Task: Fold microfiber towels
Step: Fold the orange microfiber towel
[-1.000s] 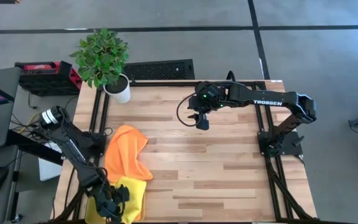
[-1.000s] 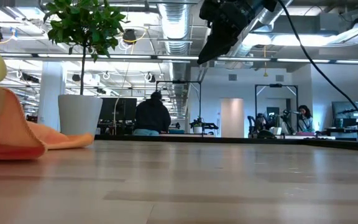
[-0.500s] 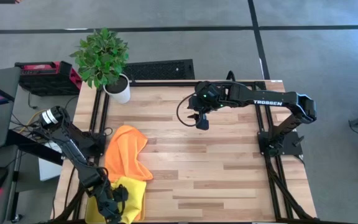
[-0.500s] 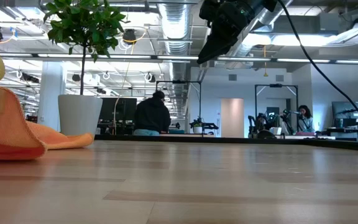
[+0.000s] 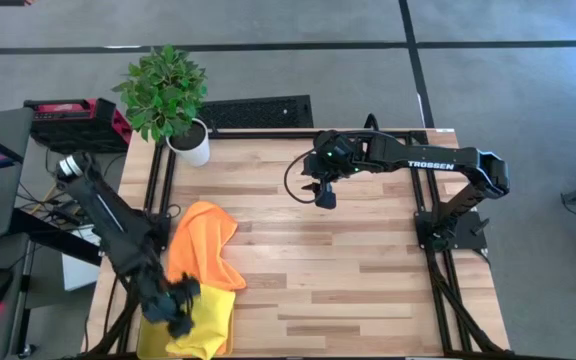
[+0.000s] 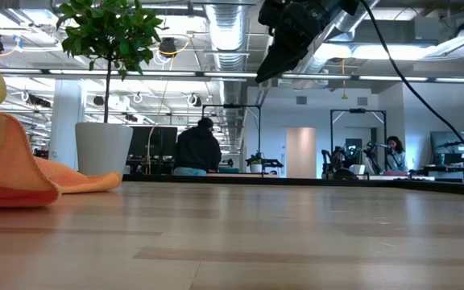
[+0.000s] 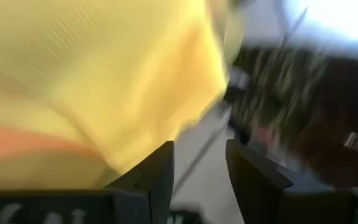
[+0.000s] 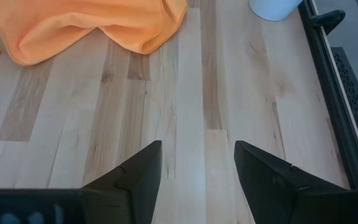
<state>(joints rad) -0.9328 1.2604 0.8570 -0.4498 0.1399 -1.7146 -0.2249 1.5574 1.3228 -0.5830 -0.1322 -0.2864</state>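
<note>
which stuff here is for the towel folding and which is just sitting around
For the job:
- orange towel, rumpled on the table's left side
- yellow towel at the near left edge, partly over the orange one
- left pincer over the yellow towel

Just lying about:
- potted plant at the far left corner
- red crate off the table

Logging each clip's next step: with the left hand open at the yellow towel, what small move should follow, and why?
Probably lift the left hand clear of the yellow towel. Its fingers stand apart, empty, over the towel at the table's near left corner, beside the crumpled orange towel. The right hand waits open above mid-table.
</note>
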